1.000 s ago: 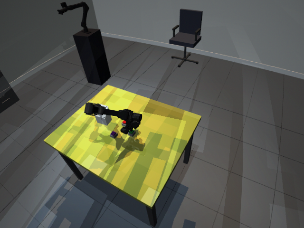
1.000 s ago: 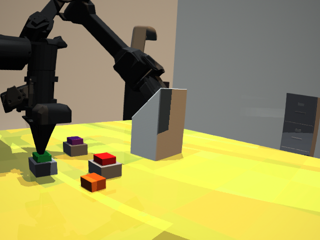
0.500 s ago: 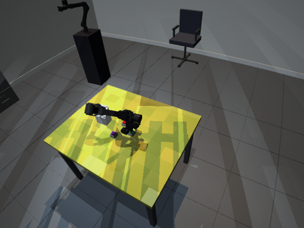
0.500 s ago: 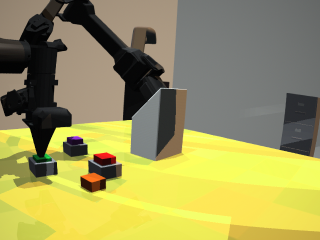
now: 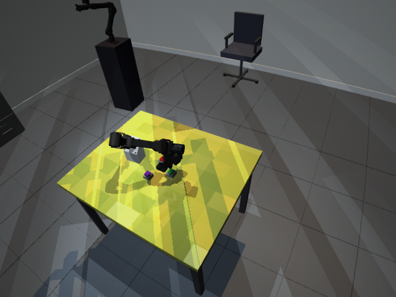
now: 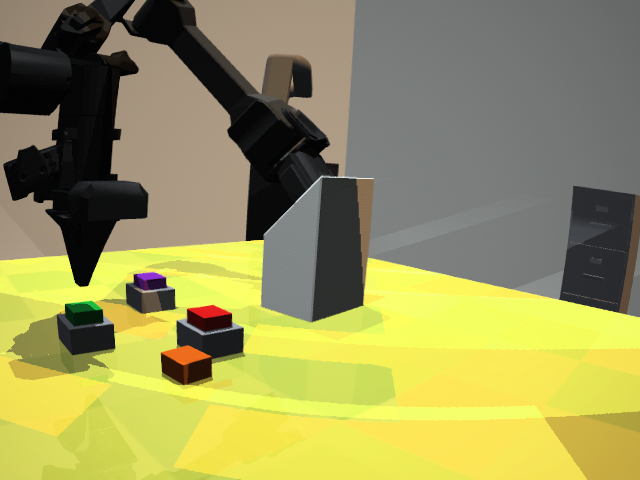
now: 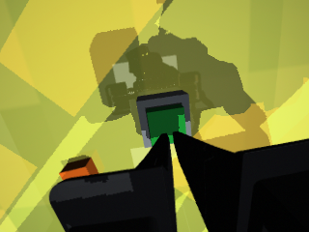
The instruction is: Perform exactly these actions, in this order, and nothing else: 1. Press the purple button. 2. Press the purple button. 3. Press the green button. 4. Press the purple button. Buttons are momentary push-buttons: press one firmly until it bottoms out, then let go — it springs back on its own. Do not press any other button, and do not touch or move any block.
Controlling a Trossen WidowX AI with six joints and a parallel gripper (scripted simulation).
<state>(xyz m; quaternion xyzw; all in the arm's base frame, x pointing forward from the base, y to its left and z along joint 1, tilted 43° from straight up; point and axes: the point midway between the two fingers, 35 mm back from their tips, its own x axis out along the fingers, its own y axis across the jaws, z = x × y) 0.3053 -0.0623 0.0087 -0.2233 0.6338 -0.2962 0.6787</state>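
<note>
My gripper (image 6: 82, 284) (image 7: 170, 138) is shut and empty. Its tips point down and hang a little above the green button, with a gap between them in the exterior view. The green button (image 5: 171, 171) (image 6: 83, 313) (image 7: 165, 123) stands raised on its dark base. The purple button (image 5: 147, 174) (image 6: 149, 280) stands raised on its own base, behind and to the right of the green one in the exterior view; it is out of the wrist view.
A red button (image 5: 161, 158) (image 6: 209, 317) stands on a base right of the green one in the exterior view. An orange block (image 6: 186, 363) (image 7: 79, 168) lies just in front of it. A tall grey wedge-topped block (image 5: 134, 155) (image 6: 315, 258) stands near the arm's base.
</note>
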